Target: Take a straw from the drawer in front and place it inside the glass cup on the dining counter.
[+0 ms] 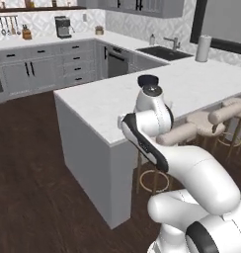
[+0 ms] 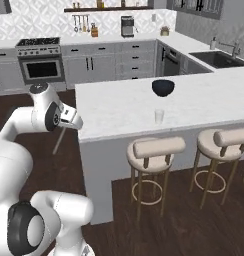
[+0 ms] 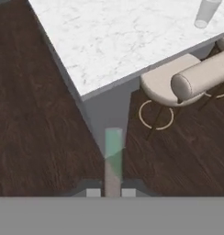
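My gripper (image 2: 67, 125) is shut on the straw (image 2: 59, 142), a thin pale stick that slants down from the fingers over the dark floor, left of the dining counter (image 2: 119, 112). In the hand view the straw (image 3: 113, 156) rises straight up between the two fingertips of the gripper (image 3: 113, 193), and its far end looks greenish. The glass cup (image 2: 159, 116) stands upright on the marble top near the stool-side edge, well to the right of the gripper. That cup (image 3: 206, 13) shows at the hand view's top right. The drawer is out of view.
A dark bowl (image 2: 163, 87) sits on the dining counter (image 1: 102, 104) behind the cup. Beige round stools (image 2: 155, 150) line its near side. The counter's corner (image 3: 81, 96) lies just ahead of the hand. Grey cabinets, a stove (image 2: 41, 62) and a sink (image 2: 219, 59) run along the back.
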You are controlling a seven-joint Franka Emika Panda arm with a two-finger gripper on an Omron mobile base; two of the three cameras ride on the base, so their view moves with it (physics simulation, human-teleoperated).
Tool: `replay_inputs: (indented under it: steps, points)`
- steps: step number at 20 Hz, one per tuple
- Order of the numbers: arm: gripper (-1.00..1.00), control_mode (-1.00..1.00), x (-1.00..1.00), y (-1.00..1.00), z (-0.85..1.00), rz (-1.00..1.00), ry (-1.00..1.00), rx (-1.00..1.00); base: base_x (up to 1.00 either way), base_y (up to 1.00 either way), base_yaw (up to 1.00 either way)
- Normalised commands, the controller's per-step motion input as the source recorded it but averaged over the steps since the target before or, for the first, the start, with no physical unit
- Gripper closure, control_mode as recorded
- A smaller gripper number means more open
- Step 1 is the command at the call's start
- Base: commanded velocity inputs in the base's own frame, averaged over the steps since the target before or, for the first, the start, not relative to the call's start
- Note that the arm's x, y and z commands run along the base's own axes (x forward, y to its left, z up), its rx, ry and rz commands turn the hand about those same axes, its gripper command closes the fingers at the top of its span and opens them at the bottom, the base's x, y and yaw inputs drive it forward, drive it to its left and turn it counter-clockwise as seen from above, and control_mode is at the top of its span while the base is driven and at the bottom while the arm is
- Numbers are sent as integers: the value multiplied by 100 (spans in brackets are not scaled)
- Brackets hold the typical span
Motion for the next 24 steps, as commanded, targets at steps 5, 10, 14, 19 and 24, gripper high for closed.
replay_inputs:
  steps: [5, 10, 14, 19, 24]
  points:
    - [100, 100, 0, 0, 0, 0, 0, 0, 27, -100, 37]
    - [100, 100, 0, 0, 0, 0, 0, 0, 24, -100, 37]
    - [100, 100, 0, 0, 0, 0, 0, 0, 29, -100, 35]
    - [100, 100, 0, 0, 0, 0, 0, 0, 26, -96, 29]
    - [100, 100, 0, 0, 0, 0, 0, 0, 55, -60, 11]
